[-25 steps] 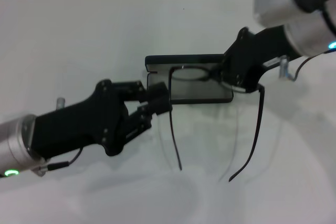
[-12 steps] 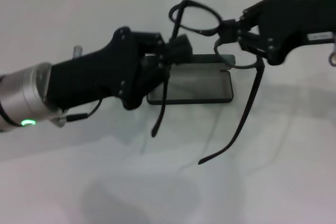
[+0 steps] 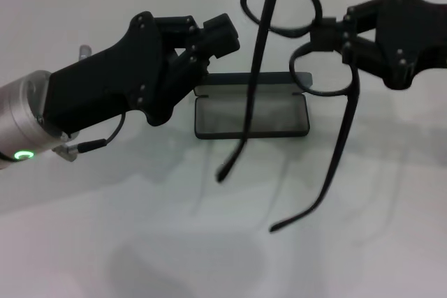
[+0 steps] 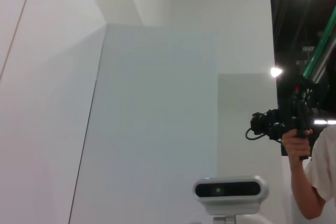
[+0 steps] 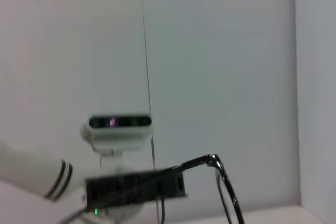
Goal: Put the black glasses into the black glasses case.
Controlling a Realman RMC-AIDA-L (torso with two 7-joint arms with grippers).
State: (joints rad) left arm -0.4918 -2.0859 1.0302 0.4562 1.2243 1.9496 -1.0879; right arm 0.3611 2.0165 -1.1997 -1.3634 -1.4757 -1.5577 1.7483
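Observation:
My right gripper (image 3: 335, 34) is shut on the bridge of the black glasses (image 3: 283, 5) and holds them in the air, above and a little right of the case. Both long temple arms hang open toward the table. One temple arm (image 5: 224, 183) shows in the right wrist view. The black glasses case (image 3: 276, 115) lies open on the white table (image 3: 105, 228), grey lining up, its lid standing at the far side. My left gripper (image 3: 222, 35) is raised above the case's left end, just left of the nearer temple arm and apart from it.
The table around the case is plain white. The left wrist view faces away from the table, showing white walls, a camera head (image 4: 228, 189) and a person (image 4: 315, 171) holding a camera.
My right gripper lifted the glasses higher in the air. My left gripper was already at the glasses' left side, rose higher, and now stands apart from them.

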